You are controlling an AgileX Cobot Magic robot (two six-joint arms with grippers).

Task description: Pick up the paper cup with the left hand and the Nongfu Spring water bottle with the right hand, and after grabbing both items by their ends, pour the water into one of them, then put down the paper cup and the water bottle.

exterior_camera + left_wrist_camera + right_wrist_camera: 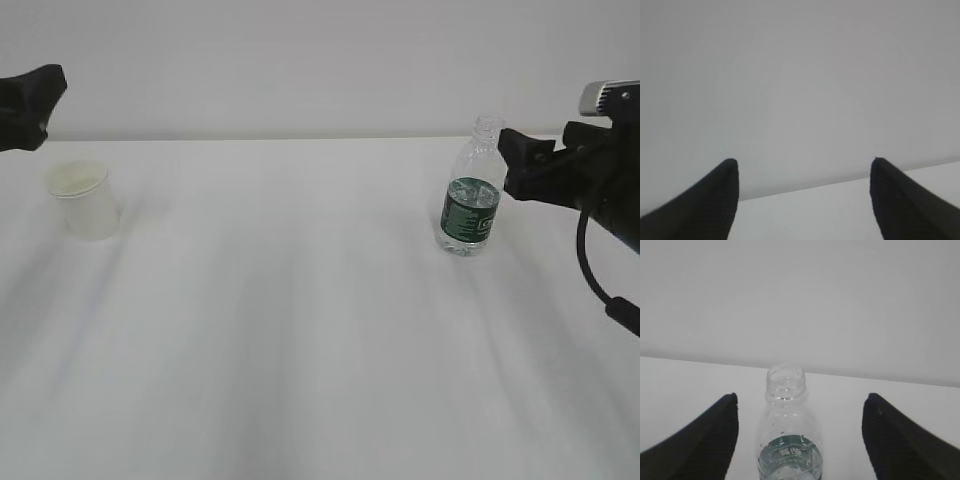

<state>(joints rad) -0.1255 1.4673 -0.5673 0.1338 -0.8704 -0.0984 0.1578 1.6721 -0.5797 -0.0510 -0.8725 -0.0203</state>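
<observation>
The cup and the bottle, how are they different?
The paper cup is plain white and you cannot see through it; the Nongfu Spring water bottle is clear with a dark green label. The cup is short with a wide open top; the bottle is taller with a narrow, capless neck. The cup stands far left on the table, the bottle to the right. Both stand upright, and nothing holds them.

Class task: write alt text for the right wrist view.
A capless Nongfu Spring water bottle stands upright on a white table, centred between the open right gripper's two black fingers, which do not touch it. A plain pale wall fills the background.
</observation>
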